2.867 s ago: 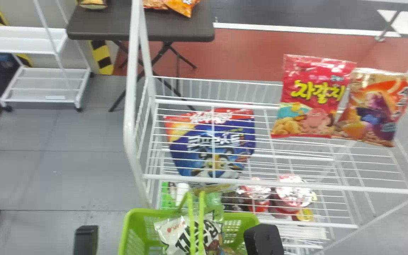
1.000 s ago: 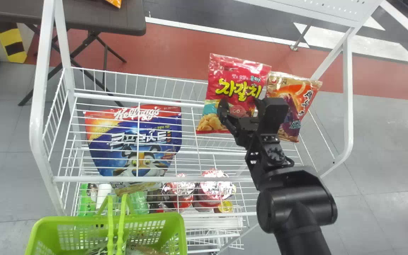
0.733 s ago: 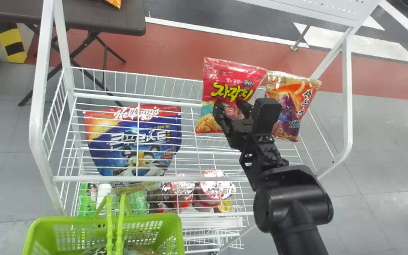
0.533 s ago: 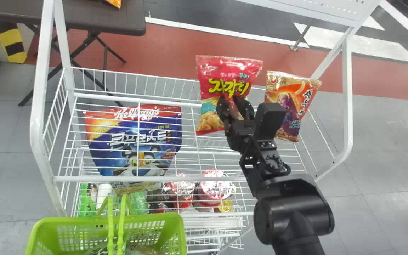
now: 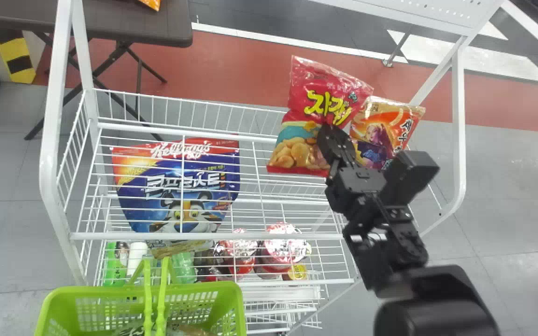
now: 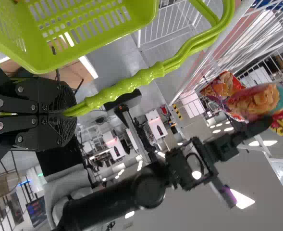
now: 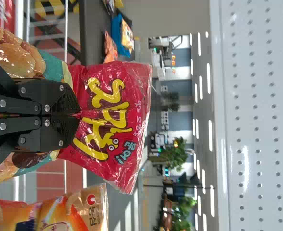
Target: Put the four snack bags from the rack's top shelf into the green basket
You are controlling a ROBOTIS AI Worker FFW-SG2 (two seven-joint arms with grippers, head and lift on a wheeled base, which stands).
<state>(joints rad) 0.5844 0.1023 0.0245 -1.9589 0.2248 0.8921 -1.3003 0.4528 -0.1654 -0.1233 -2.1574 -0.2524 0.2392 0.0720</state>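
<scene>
Red snack bag (image 5: 318, 109) is pinched in the right tool (image 7: 79, 114); in head view, the green basket (image 5: 193, 305) lies between seven and eight o'clock.

The basket (image 5: 213, 286) is light green. One bag (image 5: 308, 116) is red with yellow letters, another bag (image 5: 378, 133) is gold and orange. The rack (image 5: 129, 236) is of white colour.

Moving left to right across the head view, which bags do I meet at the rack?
Blue cereal bag, seen through the shelf wires → red snack bag, gripped by the right claw → orange-and-gold snack bag.
</scene>
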